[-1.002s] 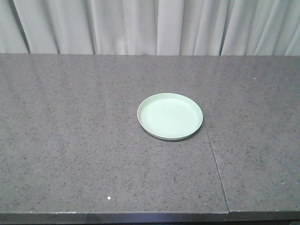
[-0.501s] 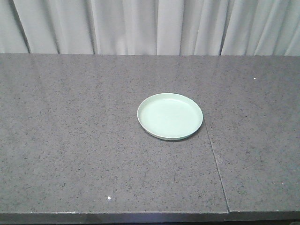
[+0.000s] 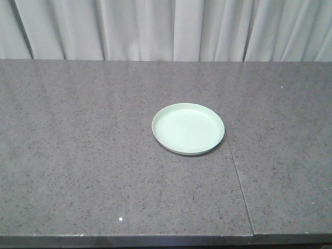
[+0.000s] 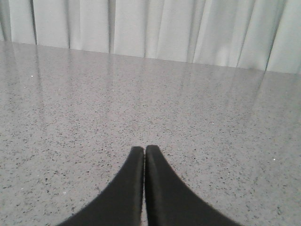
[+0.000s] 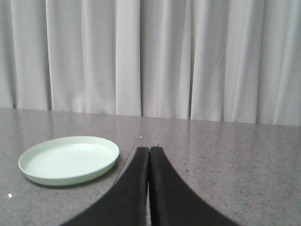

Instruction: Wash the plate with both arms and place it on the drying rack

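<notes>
The pale mint-green plate (image 3: 188, 128) lies flat and empty on the grey speckled countertop (image 3: 78, 145), near its middle. It also shows in the right wrist view (image 5: 69, 160), to the left of my right gripper (image 5: 149, 149), which is shut and empty, apart from the plate. My left gripper (image 4: 144, 149) is shut and empty over bare countertop; the plate is out of its view. Neither arm shows in the front view. The drying rack is out of view.
A seam (image 3: 236, 171) crosses the countertop just right of the plate, running front to back. White curtains (image 3: 166, 28) hang behind the counter. The counter's front edge (image 3: 155, 239) is at the bottom of the front view.
</notes>
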You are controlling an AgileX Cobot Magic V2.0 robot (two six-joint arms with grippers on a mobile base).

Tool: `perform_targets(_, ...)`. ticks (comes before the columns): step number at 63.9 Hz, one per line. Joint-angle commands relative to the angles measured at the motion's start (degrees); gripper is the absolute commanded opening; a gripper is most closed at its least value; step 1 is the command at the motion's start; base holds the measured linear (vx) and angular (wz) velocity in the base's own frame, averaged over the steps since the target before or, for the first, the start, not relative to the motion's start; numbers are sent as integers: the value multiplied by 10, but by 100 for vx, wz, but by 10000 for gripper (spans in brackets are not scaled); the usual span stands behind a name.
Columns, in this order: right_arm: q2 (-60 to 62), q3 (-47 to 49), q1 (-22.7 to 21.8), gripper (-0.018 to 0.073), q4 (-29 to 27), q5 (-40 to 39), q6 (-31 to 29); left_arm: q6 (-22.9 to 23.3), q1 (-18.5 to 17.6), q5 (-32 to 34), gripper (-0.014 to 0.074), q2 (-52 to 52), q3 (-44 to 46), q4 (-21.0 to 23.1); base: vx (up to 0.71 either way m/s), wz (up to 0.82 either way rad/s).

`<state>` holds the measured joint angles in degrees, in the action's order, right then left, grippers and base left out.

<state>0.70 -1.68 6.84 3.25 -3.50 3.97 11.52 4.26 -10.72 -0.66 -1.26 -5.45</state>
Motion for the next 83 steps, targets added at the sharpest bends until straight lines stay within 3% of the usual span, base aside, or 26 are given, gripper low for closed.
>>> perform_targets(1,2,0,-2,-4,-26,-73,65,1,0,39,-6,-8,15,4,0,0)
perform_targets(14,-3,69,-2,-4,-39,-54,177,1,0,39,-6,-8,15,4,0,0)
perform_targets(21,-35,146,-2,-4,-39,-11,181,1,0,39,-6,-8,15,4,0,0)
perform_targets(31,-100,230,-2,-4,-32,-24,177,1,0,39,-6,-8,15,4,0,0)
perform_targets(37,-154,285,-2,-1,-5,49,173,1,0,39,-6,-8,15,4,0,0)
perform_targets(43,-215,351,-1,25,11,118,125,1,0,39,-6,-8,15,4,0,0)
perform_targets(50,-284,424,2,123,-19,182,23,1,0,39,-6,-8,15,4,0,0)
perform_targets(65,-440,545,54,444,-208,328,-193,1,0,39,-6,-8,15,4,0,0)
perform_targets(73,-530,601,90,463,-275,361,-266,1,0,39,-6,-8,15,4,0,0)
perform_targets(83,-636,673,141,451,-267,362,-287,1,0,39,-6,-8,15,4,0,0)
